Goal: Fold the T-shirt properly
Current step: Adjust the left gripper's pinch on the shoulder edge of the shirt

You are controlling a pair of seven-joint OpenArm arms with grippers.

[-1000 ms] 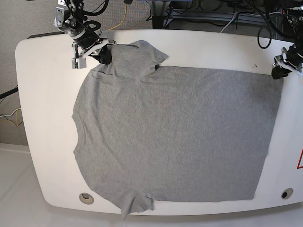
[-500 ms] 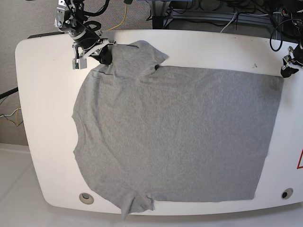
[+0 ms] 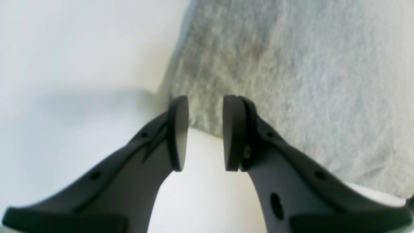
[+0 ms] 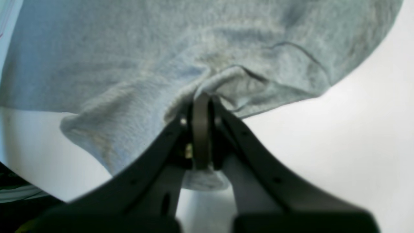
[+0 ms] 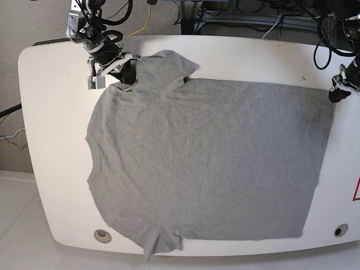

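Observation:
The grey T-shirt [image 5: 208,157] lies spread flat over most of the white table [image 5: 50,140], collar side towards the left of the base view. My right gripper [image 5: 126,76] is at the far left, shut on a bunched fold of the shirt's shoulder; in the right wrist view the T-shirt [image 4: 200,58] puckers up into the right gripper [image 4: 202,97]. My left gripper [image 5: 336,93] hovers at the shirt's far right corner. In the left wrist view the left gripper [image 3: 206,103] stands open with nothing between its fingers, and the corner of the T-shirt [image 3: 291,64] lies just beyond the tips.
Cables and desk legs [image 5: 191,14] crowd the floor behind the table's far edge. Two round holes [image 5: 102,235] [image 5: 340,230] sit near the table's front edge. A red warning sticker [image 5: 356,190] marks the right edge.
My right gripper has pulled the shoulder fold a little towards the near side. My left gripper moved only slightly, staying beside the shirt's far right corner.

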